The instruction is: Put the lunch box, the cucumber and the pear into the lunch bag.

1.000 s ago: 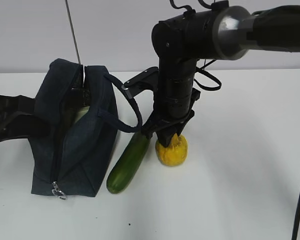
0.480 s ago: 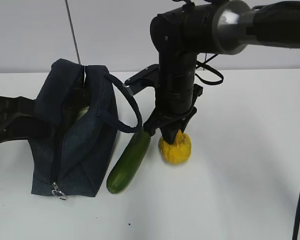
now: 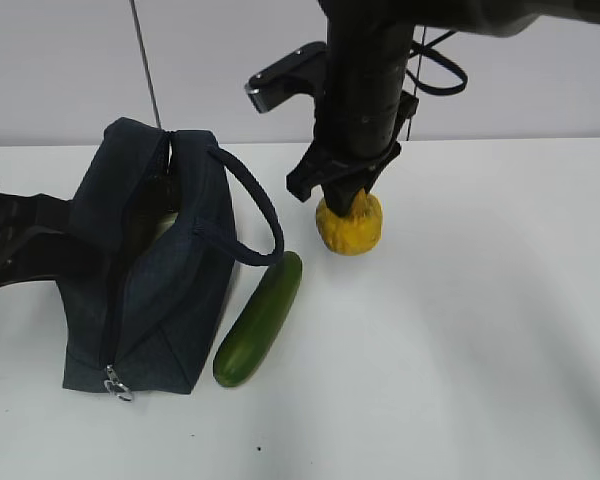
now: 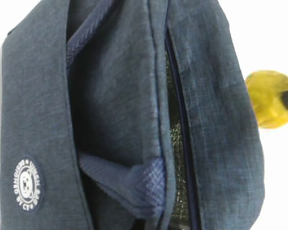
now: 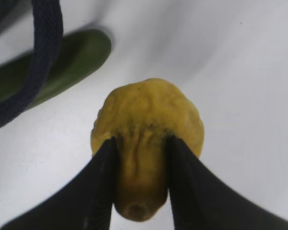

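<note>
The right gripper point(image 5: 140, 189) pinches the pear point(image 3: 349, 224) by its narrow top, lifted clear of the table. The lunch bag point(image 3: 150, 270), its mouth open, lies toward nine o'clock, past the cucumber point(image 3: 260, 318). The left gripper is closed on the bag's edge.

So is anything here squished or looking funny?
Yes, the pear. The right gripper pinches its narrow top, and the skin looks wrinkled and lumpy between the fingers. The cucumber lies beside the lunch bag, looking normal.
</note>
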`<state>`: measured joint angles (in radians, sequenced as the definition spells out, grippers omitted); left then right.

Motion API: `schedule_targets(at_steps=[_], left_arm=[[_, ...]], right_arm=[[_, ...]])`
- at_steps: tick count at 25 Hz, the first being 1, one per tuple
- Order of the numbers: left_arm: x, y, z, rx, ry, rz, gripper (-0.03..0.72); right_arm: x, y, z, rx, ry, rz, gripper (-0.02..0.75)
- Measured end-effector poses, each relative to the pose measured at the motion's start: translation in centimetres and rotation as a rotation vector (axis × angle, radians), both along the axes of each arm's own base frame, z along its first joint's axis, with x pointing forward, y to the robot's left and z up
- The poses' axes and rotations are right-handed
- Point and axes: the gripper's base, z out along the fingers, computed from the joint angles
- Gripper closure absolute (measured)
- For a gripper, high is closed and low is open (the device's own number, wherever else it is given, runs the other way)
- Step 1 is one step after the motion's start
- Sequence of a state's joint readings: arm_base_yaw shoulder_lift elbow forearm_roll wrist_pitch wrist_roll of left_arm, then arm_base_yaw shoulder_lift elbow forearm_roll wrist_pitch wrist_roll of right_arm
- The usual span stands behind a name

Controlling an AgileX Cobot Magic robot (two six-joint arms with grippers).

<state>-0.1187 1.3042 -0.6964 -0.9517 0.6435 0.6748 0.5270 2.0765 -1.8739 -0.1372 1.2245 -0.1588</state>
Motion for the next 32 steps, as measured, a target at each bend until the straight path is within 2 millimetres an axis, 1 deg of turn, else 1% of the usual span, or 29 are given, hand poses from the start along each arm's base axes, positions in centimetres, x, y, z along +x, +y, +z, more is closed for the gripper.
schedule_targets(at_steps=[5, 8, 10, 15, 18, 19, 21, 23, 27, 30, 32], left_arm=[[0.0, 0.0, 0.0, -0.001, 0.002, -0.003, 0.706], [0.0, 0.0, 0.0, -0.001, 0.002, -0.003, 0.706], [0.0, 0.0, 0.0, 0.000, 0.003, -0.003, 0.706], [0.0, 0.0, 0.0, 0.000, 0.002, -0.002, 0.706], [0.0, 0.0, 0.0, 0.000, 0.002, -0.002, 0.706], [0.0, 0.0, 0.0, 0.001, 0.002, -0.001, 0.706], [0.0, 0.0, 0.0, 0.000, 0.002, -0.001, 0.706], [0.0, 0.0, 0.0, 0.000, 0.002, -0.001, 0.706], [0.0, 0.0, 0.0, 0.000, 0.001, -0.001, 0.706], [0.0, 0.0, 0.0, -0.001, -0.001, -0.001, 0.706], [-0.1, 0.0, 0.1, -0.001, -0.001, -0.002, 0.706]], right_arm=[[-0.8, -0.4, 4.2, 0.057, -0.087, -0.008, 0.479], [-1.3, -0.2, 6.2, 0.135, -0.104, -0.011, 0.479], [-1.7, 0.5, 7.1, 0.225, -0.088, 0.011, 0.479], [-2.5, 3.3, 8.3, 0.532, -0.047, 0.139, 0.479], [-2.5, 4.4, 8.9, 0.666, -0.055, 0.186, 0.479], [-2.4, 4.7, 8.8, 0.697, -0.054, 0.198, 0.480], [-2.0, 5.4, 7.9, 0.735, -0.040, 0.218, 0.480], [-1.3, 6.1, 6.2, 0.756, -0.006, 0.217, 0.480], [0.2, 6.9, 2.3, 0.734, 0.039, 0.198, 0.480], [1.3, 7.4, -0.1, 0.722, 0.035, 0.176, 0.480], [1.8, 7.6, -1.3, 0.718, 0.031, 0.160, 0.480]])
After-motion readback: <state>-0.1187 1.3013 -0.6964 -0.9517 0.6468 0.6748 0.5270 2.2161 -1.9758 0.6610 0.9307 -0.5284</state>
